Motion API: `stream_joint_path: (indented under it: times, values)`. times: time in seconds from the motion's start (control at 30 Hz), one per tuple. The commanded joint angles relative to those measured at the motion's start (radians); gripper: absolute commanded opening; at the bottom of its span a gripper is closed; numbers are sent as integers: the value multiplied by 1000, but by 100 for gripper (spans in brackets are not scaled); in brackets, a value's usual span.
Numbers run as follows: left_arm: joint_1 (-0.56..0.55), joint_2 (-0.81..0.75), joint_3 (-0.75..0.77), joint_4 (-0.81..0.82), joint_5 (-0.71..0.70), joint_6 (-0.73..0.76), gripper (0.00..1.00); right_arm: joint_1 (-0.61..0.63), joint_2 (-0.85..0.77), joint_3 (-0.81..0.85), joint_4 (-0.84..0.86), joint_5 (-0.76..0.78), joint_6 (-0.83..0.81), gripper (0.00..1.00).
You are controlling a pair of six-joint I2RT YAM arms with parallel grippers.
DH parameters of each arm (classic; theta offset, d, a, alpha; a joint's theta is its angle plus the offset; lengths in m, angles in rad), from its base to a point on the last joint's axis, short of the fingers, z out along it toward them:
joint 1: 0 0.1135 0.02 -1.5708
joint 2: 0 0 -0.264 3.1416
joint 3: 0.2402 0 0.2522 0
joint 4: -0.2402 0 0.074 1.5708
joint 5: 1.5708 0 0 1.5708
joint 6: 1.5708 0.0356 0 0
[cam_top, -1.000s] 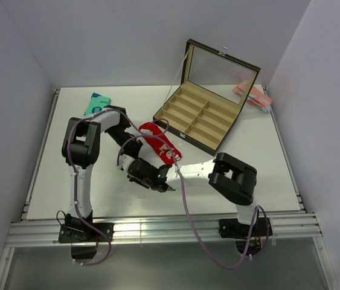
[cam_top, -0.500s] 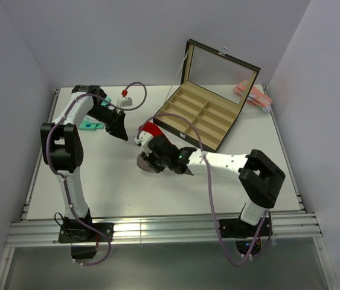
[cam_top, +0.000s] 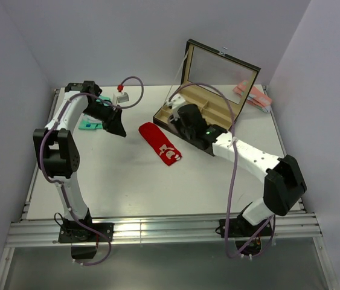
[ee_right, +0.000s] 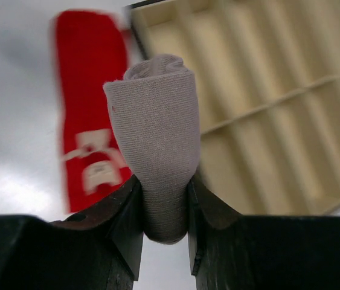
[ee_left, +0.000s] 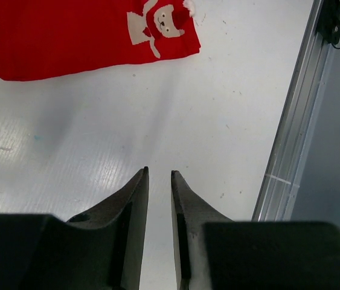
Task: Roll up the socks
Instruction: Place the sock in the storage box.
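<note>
Red sock [cam_top: 158, 141]: 1 flat, soft knit piece with a white emblem, lying unrolled on the smooth white table [cam_top: 218, 181] near the compartmented box [ee_right: 266, 78]. Right gripper [ee_right: 165, 187] clamps a pale ribbed fabric roll [ee_right: 154, 121]. Left gripper [ee_left: 159, 175]: 2 tapered fingers narrowly parted, empty.

Soft, even light fills the top view — the white table [cam_top: 127, 187] is bright, shadows under the arms are faint, and the metal rail [cam_top: 139, 228] at its near edge gives a pale glare. The left wrist view is sharp, with a dim grey shadow over the table and the left gripper [ee_left: 159, 175] dark and underexposed. The right wrist view is motion-smeared — red sock [ee_right: 91, 78] and box [ee_right: 266, 109] blur, while the pale fabric roll [ee_right: 157, 151] is crisper.
</note>
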Motion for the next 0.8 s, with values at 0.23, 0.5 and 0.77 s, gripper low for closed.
stream_joint_path:
  times: [0.23,0.5,0.77]
  values:
    - [24,-87,-17,-5,57,3,26,-254,11,27,231,369,-308,0]
    - [41,-101,-11,-8,42,17,26,-363,162,86,430,434,-545,0]
    - [42,-77,6,-5,69,6,27,-406,284,66,562,422,-621,0]
